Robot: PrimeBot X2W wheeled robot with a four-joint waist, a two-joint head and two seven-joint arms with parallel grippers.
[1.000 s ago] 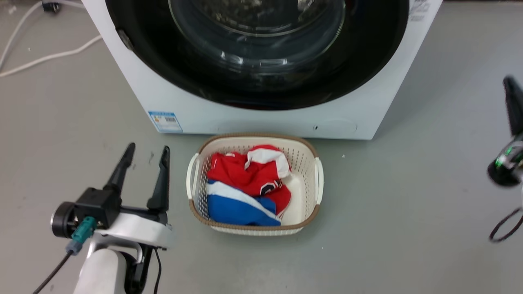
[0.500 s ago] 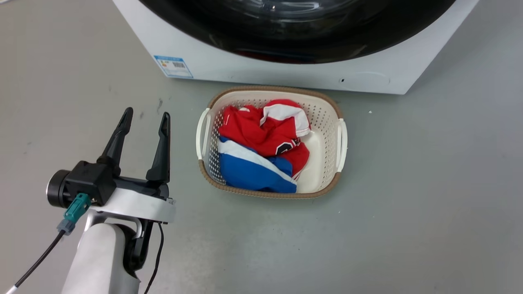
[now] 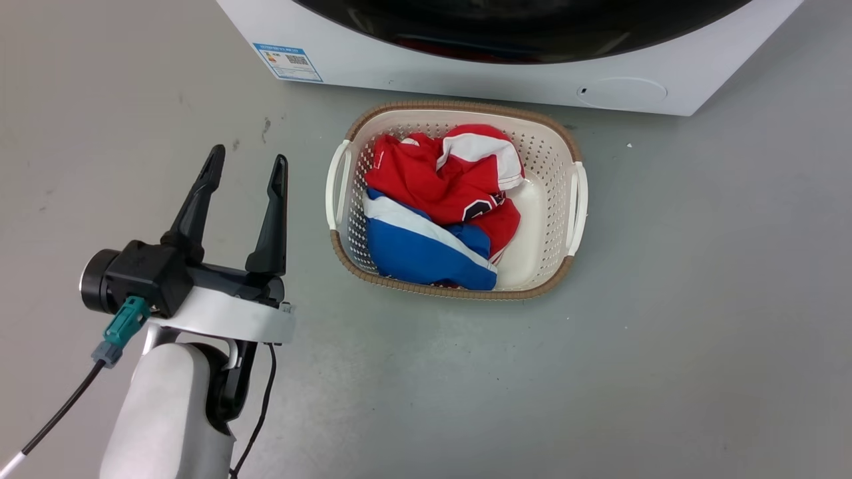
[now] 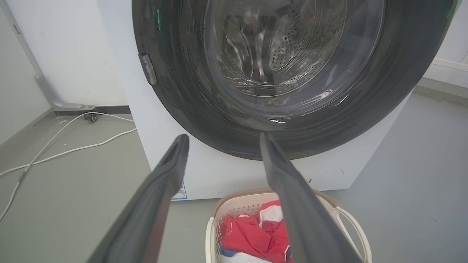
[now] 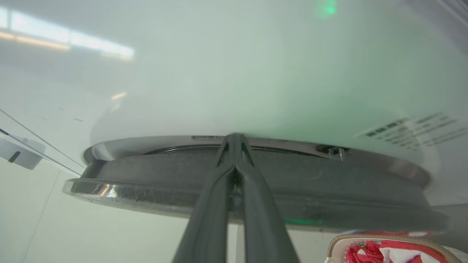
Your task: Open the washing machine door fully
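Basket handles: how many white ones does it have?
2. The left handle and the right handle sit on opposite sides of the basket, both in full view.

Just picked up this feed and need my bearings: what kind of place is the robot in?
Probably a laundry area: a white washer with its round black washing machine door, a basket of red and blue clothes before it, bare grey floor.

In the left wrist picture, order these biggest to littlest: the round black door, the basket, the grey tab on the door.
1. Washing machine door, by far.
2. Basket, though partly cut off.
3. Grey tab.
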